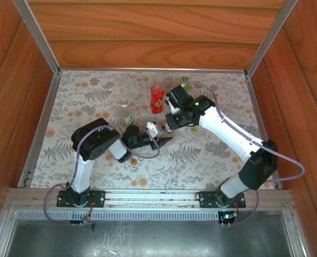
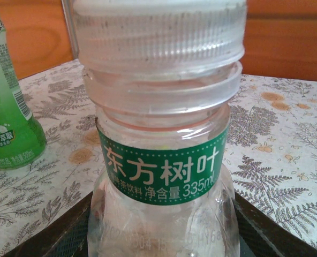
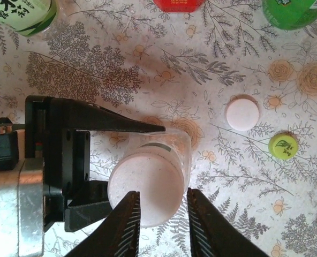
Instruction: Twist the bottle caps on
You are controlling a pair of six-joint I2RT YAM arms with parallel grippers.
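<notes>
White cap (image 3: 145, 195) sits on the labelled bottle (image 2: 164, 171), which the left end effector (image 3: 140, 166) grips near the counter (image 1: 94, 96) centre. Right end effector (image 3: 163, 195) straddles this cap; whether it grips cannot be determined. Second white cap (image 3: 242, 113) and yellow-green cap (image 3: 282, 145) lie loose; most capping is judged outstanding.

We seem to be in a robot test booth: wood-panelled walls (image 1: 148, 32), aluminium framing (image 1: 38, 37), a flower-print worktop (image 1: 94, 91), a near mounting rail (image 1: 148, 199).

Wood-panel walls (image 1: 148, 32); fern-print tablecloth (image 1: 201, 155); aluminium corner posts (image 1: 38, 35).
</notes>
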